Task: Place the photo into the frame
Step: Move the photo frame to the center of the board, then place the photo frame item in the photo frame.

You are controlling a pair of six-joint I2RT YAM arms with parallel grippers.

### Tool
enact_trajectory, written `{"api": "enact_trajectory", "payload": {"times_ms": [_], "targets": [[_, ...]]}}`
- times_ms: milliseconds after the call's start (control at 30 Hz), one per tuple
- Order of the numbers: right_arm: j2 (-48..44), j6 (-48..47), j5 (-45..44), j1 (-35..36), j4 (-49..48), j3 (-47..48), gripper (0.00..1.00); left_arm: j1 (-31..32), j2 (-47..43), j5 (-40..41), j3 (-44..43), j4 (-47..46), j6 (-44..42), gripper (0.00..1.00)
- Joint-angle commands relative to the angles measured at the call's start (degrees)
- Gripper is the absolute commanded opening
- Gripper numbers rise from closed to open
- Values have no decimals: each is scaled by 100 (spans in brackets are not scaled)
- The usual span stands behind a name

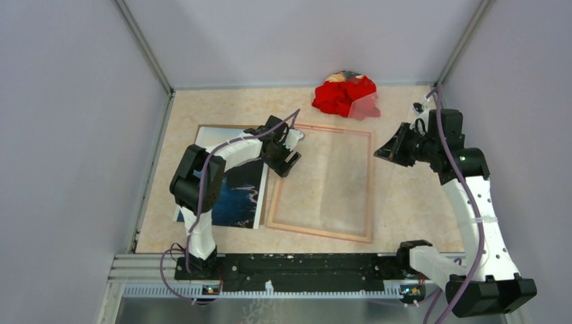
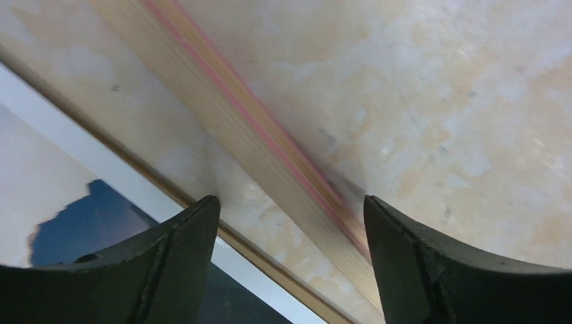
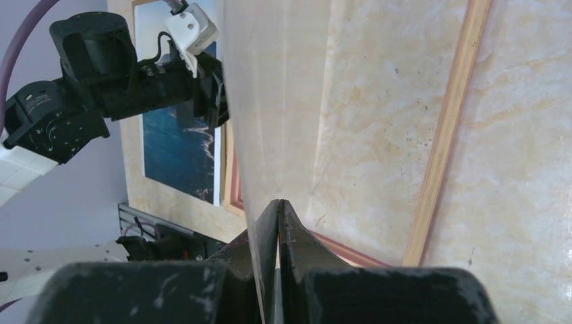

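The frame (image 1: 317, 231) lies flat mid-table, tan wood side up with a pink line. The photo (image 1: 239, 196), blue sea with a white edge, lies left of it on a brown backing board (image 1: 202, 131). My left gripper (image 1: 291, 152) is open just above the frame's left rail near its far corner; the wrist view shows that rail (image 2: 270, 155) between the jaws and the photo (image 2: 81, 216) beside it. My right gripper (image 1: 379, 154) hovers at the frame's right side, shut on a clear sheet (image 3: 276, 101) that tilts over the frame (image 3: 445, 128).
A red cloth heap (image 1: 344, 94) lies at the back, beyond the frame. Grey walls close in the table on the left, back and right. A black rail (image 1: 303, 263) with the arm bases runs along the near edge.
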State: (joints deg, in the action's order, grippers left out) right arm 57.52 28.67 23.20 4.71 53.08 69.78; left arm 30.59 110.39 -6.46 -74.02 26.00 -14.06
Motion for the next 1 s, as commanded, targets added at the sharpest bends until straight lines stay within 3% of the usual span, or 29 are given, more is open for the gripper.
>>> {"api": "enact_trajectory", "payload": {"times_ms": [0, 100, 200, 333, 600, 733, 967], "targets": [[88, 122, 229, -5, -445, 166, 0, -53, -207, -1235, -332, 1286, -99, 88], [184, 231, 399, -5, -534, 282, 0, -279, -601, -2127, -475, 1359, -191, 95], [289, 377, 534, 8, -668, 370, 0, -471, -751, -2238, -817, 1636, -343, 95], [505, 613, 645, 219, -892, 528, 0, -1029, -764, -2633, -1233, 1970, -352, 91], [1151, 1625, 968, 1310, -2274, 499, 0, -1892, -747, -2472, -1309, 1882, -194, 81], [1188, 2283, 1272, 1358, -3298, -36, 0, -2124, -790, -2516, -1173, 1790, -148, 77], [1411, 2607, 1363, 1333, -4652, -1688, 0, -2162, -846, -2689, -775, 1560, -161, 76]]}}
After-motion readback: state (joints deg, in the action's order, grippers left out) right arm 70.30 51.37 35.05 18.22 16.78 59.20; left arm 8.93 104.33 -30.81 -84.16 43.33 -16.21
